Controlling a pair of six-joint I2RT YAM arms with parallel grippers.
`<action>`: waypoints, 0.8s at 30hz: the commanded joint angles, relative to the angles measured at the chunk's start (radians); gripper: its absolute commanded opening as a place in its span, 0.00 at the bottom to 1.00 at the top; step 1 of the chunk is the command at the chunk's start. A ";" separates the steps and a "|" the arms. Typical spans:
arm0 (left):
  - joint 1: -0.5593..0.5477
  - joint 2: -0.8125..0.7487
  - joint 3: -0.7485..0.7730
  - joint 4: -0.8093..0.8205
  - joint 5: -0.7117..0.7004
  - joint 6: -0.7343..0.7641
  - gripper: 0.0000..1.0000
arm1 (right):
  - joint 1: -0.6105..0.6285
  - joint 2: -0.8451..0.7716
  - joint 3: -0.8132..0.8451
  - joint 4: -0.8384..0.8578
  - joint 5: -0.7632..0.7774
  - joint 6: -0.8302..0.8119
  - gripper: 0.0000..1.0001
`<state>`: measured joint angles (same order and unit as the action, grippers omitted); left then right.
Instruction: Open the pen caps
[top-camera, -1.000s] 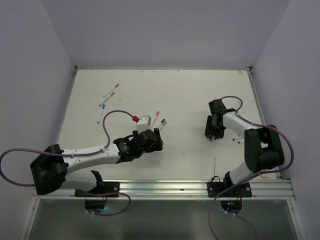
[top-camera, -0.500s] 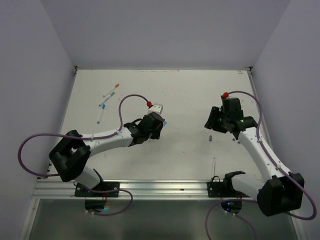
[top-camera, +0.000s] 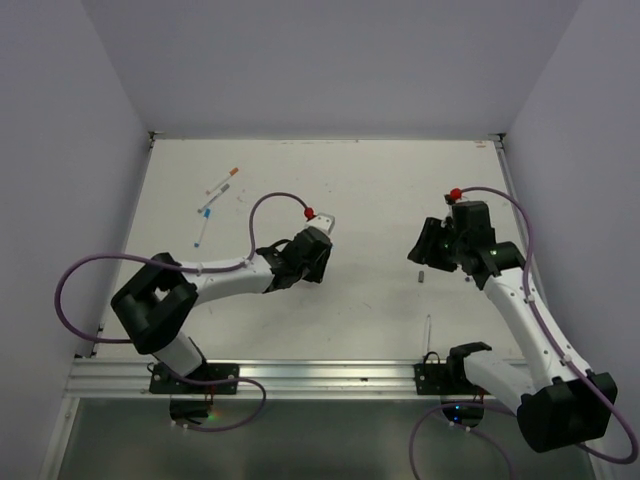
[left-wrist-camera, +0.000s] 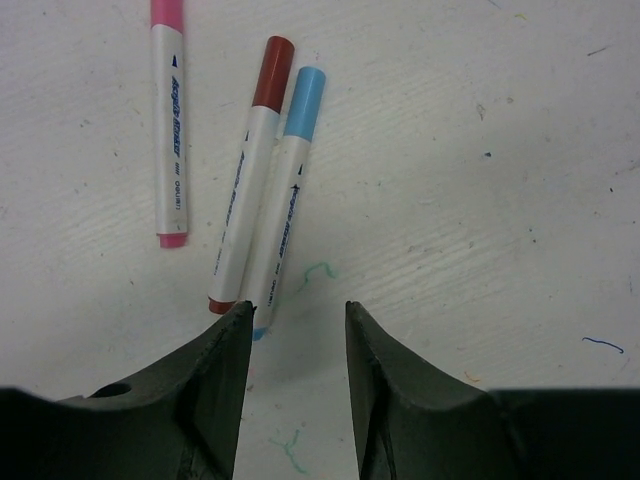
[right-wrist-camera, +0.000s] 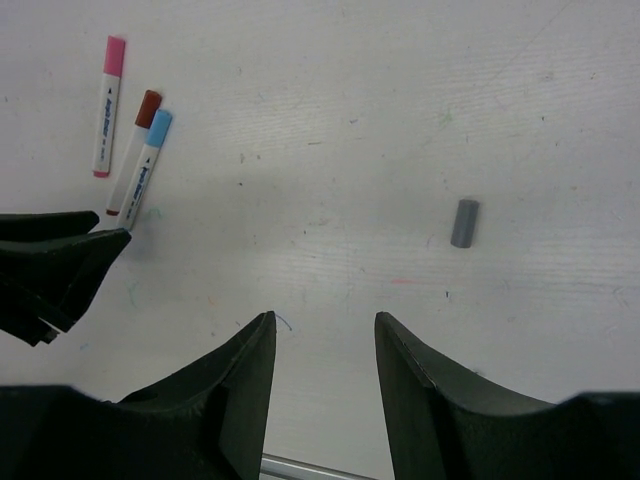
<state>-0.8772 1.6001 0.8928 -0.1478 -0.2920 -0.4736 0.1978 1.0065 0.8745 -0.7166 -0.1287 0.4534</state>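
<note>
At the far left of the tabletop (top-camera: 370, 190), a few scattered pens (top-camera: 207, 207) lie well apart from both arms, seemingly with their caps on.

Nearer the middle, the left gripper (left-wrist-camera: 295, 335) hangs low over three pens lying side by side: the pink pen (left-wrist-camera: 168, 130), the red pen (left-wrist-camera: 245, 195) and the blue pen (left-wrist-camera: 288, 195), the last two touching along their barrels. All three are capped at their far ends. The jaws are spread and hold nothing. The blue pen's near end sits just beside the tip of one finger, not in the gap.

To the right, a loose grey cap (right-wrist-camera: 464, 222) lies alone on the bare surface, so at least one pen looks already opened. The right gripper (right-wrist-camera: 320, 365) hovers above the tabletop near that cap, its jaws also released and empty.

The step in hand appears to be the reach for the next capped pen. The left gripper would need to shift sideways to straddle one barrel without catching its neighbour, then clamp and lift. The right gripper could then pinch the coloured cap and pull it straight off.
</note>
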 joint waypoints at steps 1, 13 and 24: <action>0.004 0.030 0.043 0.044 0.005 0.035 0.44 | 0.002 -0.029 -0.009 0.000 -0.040 0.013 0.48; 0.012 0.113 0.070 0.045 -0.038 0.050 0.41 | 0.002 -0.049 -0.017 -0.006 -0.042 0.002 0.48; 0.014 0.159 0.054 0.056 -0.013 0.032 0.41 | 0.003 -0.055 -0.031 0.006 -0.048 0.011 0.48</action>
<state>-0.8707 1.7481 0.9352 -0.1242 -0.3096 -0.4496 0.1978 0.9722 0.8467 -0.7185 -0.1520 0.4561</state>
